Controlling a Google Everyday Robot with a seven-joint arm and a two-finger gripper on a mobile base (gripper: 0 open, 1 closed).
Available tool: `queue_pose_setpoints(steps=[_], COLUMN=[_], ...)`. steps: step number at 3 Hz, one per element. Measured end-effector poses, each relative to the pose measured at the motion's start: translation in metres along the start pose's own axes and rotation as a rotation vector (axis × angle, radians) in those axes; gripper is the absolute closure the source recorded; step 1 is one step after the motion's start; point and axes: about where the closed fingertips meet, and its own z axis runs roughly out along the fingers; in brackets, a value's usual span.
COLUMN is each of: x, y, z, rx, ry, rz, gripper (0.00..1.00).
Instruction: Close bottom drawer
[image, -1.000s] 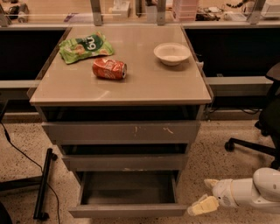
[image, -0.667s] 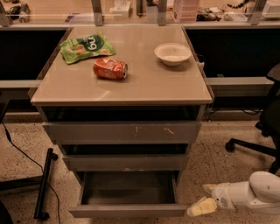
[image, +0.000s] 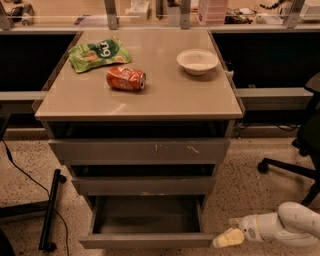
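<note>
The bottom drawer (image: 145, 240) of the grey cabinet stands pulled far out, its grey box interior open to view and its plain front near the lower edge of the camera view. My gripper (image: 227, 238), pale yellow at the tip of a white arm, reaches in from the lower right. It hovers low, just right of the drawer front's right end, close to it.
The middle drawer (image: 142, 184) and the scratched top drawer (image: 140, 150) stick out slightly. On the cabinet top (image: 165, 95) lie a green chip bag (image: 98, 52), a red can (image: 125, 78) and a white bowl (image: 197, 61). An office chair base (image: 290, 167) stands right; a black stand (image: 47, 212) left.
The white arm has moved down; the gripper tip stays beside the drawer front's right end. The drawer has not moved.
</note>
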Motion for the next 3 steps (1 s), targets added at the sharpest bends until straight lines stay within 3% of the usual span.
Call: queue_pose_setpoints(steps=[1,3], x=[0.000,0.043], y=[0.000,-0.039], z=[0.000,0.047], rx=[0.000,-0.075], ry=[0.000,0.024], rz=[0.000,0.134], gripper=[0.00,0.00])
